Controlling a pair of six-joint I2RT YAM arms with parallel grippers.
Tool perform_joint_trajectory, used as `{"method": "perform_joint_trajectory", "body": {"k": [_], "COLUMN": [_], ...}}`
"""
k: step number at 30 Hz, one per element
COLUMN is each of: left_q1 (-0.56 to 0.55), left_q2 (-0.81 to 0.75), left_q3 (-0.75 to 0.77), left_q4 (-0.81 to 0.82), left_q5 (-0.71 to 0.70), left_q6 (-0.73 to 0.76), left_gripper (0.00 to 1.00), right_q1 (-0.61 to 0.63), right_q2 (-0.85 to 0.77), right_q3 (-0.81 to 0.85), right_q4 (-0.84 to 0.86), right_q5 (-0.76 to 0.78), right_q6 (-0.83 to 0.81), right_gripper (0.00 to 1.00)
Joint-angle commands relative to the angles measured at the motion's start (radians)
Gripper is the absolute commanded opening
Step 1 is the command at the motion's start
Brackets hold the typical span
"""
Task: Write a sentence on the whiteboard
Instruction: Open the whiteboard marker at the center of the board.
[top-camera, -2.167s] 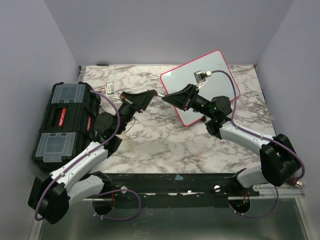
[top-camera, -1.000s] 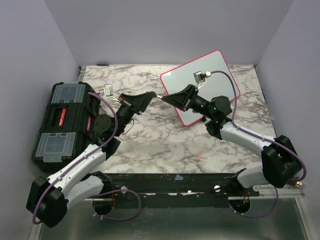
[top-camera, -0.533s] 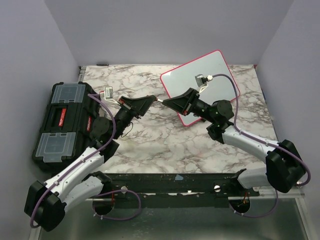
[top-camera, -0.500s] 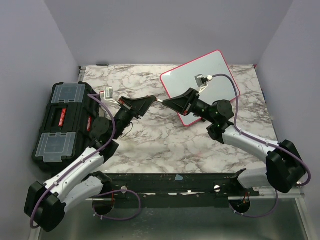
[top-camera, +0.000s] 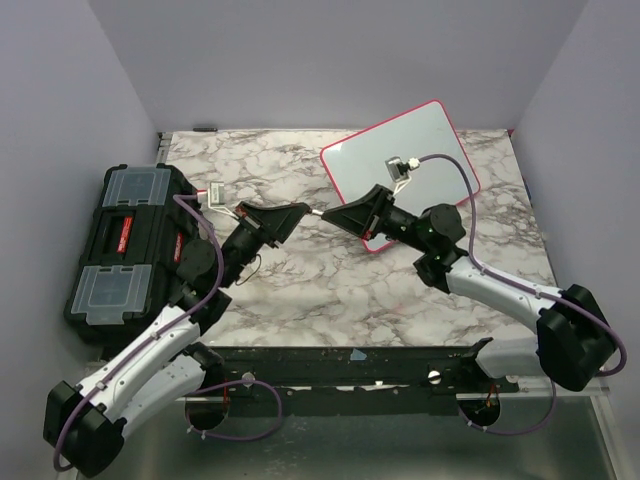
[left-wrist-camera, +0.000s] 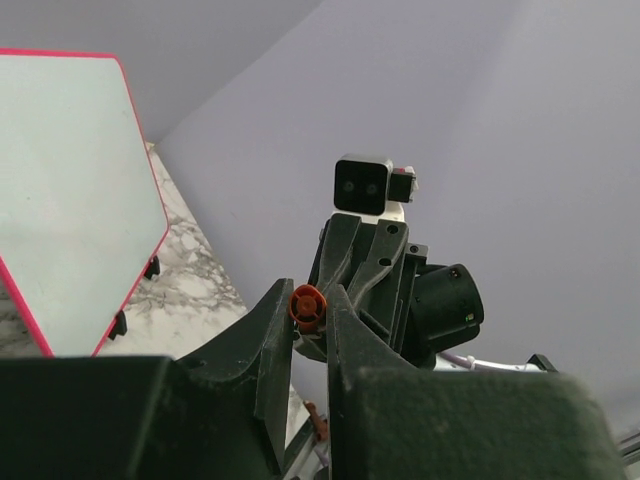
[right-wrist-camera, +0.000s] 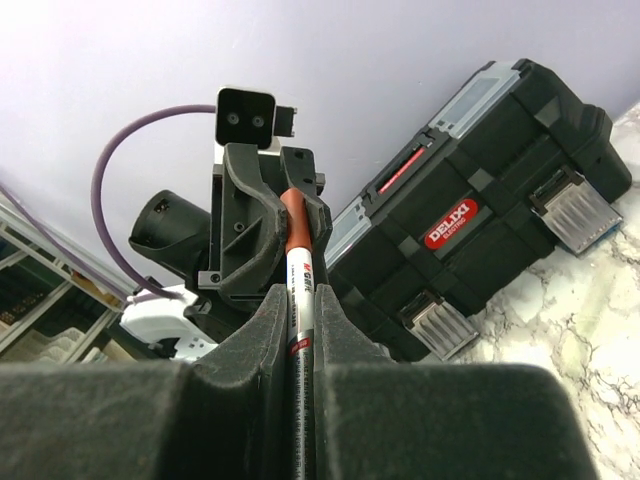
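Left gripper pinches the red cap, right gripper clamps the marker. A crooked pull could slip it loose, and the whiteboard shows no writing.

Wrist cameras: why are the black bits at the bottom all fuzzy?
Left wrist: its own fingers sit too near the lens, so they blur; right wrist: same for its fingers, while the toolbox looks sharp.
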Motion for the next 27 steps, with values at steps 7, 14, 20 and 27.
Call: {"method": "perform_joint_trajectory", "body": {"k": [7,14,20,27], "left_q1": [0.152,0.278,0.295,0.283], "left_q2": [-0.088,-0.171,-0.214,-0.080], "left_q3": [-0.037,-0.013,0.049,0.154], "left_q4": [-0.128,-0.251,-0.483,-0.851], "left_q5": [-0.110,-0.090,-0.162,-0.200], "left_q6": [0.047,0.084,0.176,0.333], "left_gripper": [0.00,0.00,0.00,0.00], "right_q1": [-0.007,-0.008,-0.007,-0.009], "right_q2": [-0.060,-0.081,-0.094,-0.144], "right_q3": [-0.031,-0.043,-0.039,0.047], "right_q4": [-0.004,-0.023,-0.050,-0.320], "right_q5": [0.019,0.028,0.041,0.172], "right_q6": [-0.017,-0.022,-0.034,-0.195], "right_gripper": [0.01,0.01,0.01,0.01]}}
